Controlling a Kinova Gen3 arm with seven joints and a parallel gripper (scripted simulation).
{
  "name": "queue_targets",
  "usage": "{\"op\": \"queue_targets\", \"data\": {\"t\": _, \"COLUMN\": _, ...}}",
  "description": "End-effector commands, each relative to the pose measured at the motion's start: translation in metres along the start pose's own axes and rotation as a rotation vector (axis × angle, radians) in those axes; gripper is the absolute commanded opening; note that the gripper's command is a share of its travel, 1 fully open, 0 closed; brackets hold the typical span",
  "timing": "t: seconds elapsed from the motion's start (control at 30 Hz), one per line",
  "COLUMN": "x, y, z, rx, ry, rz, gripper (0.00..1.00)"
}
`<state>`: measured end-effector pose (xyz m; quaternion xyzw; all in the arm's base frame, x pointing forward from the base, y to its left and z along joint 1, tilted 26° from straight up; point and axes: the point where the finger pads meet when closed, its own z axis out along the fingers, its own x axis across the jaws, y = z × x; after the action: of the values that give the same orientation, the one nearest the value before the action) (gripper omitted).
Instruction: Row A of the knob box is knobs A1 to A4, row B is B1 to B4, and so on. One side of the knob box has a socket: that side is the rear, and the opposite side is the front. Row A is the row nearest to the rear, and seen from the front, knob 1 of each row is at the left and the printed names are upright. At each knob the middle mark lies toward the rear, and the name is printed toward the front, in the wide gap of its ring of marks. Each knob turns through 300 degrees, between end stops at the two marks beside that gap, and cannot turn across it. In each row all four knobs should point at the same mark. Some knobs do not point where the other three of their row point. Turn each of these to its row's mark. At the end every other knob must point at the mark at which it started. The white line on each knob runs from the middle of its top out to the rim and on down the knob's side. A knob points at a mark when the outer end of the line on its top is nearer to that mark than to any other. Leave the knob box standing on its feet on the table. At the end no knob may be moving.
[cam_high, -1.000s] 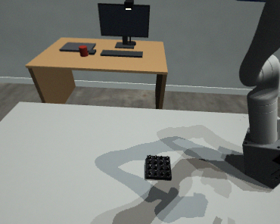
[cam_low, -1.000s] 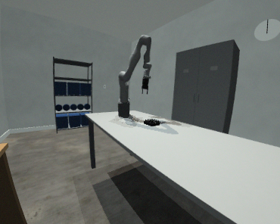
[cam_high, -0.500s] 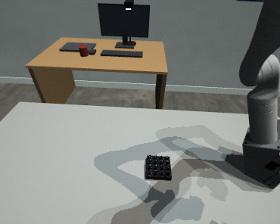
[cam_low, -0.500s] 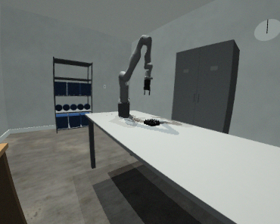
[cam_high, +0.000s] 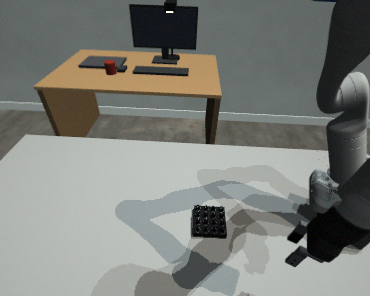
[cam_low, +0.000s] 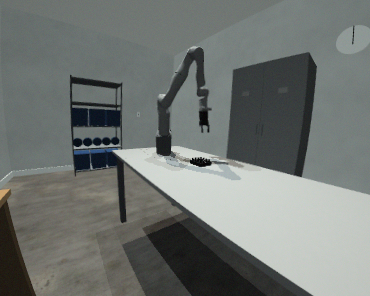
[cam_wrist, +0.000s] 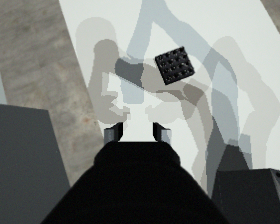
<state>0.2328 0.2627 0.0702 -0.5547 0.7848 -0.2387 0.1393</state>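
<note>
The black knob box (cam_high: 209, 222) (cam_low: 200, 164) (cam_wrist: 174, 63) stands on the white table, with its knobs upward in a four-by-four grid. In the wrist view it lies above and to the right of the fingers, turned a little. The knobs' white lines, the ring marks, the printed names and the socket are too small to read in any view. My gripper (cam_high: 296, 244) (cam_low: 205, 130) (cam_wrist: 137, 128) is open, with nothing between its fingers. It hangs high above the table, to the right of the box in the top view, and touches nothing.
The white table (cam_high: 60, 200) (cam_low: 280, 215) (cam_wrist: 80, 30) carries the box and the arm's base (cam_low: 163, 145). Shadows of the arm fall across the box's surroundings. A wooden desk (cam_high: 150, 85) with a monitor stands beyond the table. A shelf (cam_low: 96, 104) and a grey cabinet (cam_low: 270, 115) stand by the walls.
</note>
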Motion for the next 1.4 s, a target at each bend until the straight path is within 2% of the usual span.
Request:
{"op": "queue_targets", "data": {"t": 0.0, "x": 0.004, "y": -0.034, "z": 0.024, "rx": 0.001, "ry": 0.017, "rz": 0.018, "gripper": 1.00}}
{"op": "queue_targets", "data": {"t": 0.1, "x": 0.004, "y": -0.054, "z": 0.038, "rx": 0.002, "ry": 0.010, "rz": -0.010, "gripper": 1.00}}
{"op": "queue_targets", "data": {"t": 0.2, "x": 0.004, "y": -0.057, "z": 0.040, "rx": 0.002, "ry": 0.009, "rz": -0.014, "gripper": 1.00}}
{"op": "queue_targets", "data": {"t": 0.33, "x": 0.010, "y": -0.087, "z": 0.062, "rx": 0.001, "ry": 0.003, "rz": -0.062, "gripper": 1.00}}
{"op": "queue_targets", "data": {"t": 0.6, "x": 0.022, "y": -0.116, "z": 0.085, "rx": -0.007, "ry": 0.003, "rz": -0.119, "gripper": 1.00}}
{"op": "queue_targets", "data": {"t": 0.83, "x": 0.022, "y": -0.116, "z": 0.085, "rx": -0.007, "ry": 0.003, "rz": -0.119, "gripper": 1.00}}
{"op": "queue_targets", "data": {"t": 0.9, "x": 0.028, "y": -0.124, "z": 0.092, "rx": -0.010, "ry": 0.003, "rz": -0.138, "gripper": 1.00}}
{"op": "queue_targets", "data": {"t": 1.37, "x": 0.034, "y": -0.132, "z": 0.098, "rx": -0.015, "ry": 0.005, "rz": -0.157, "gripper": 1.00}}
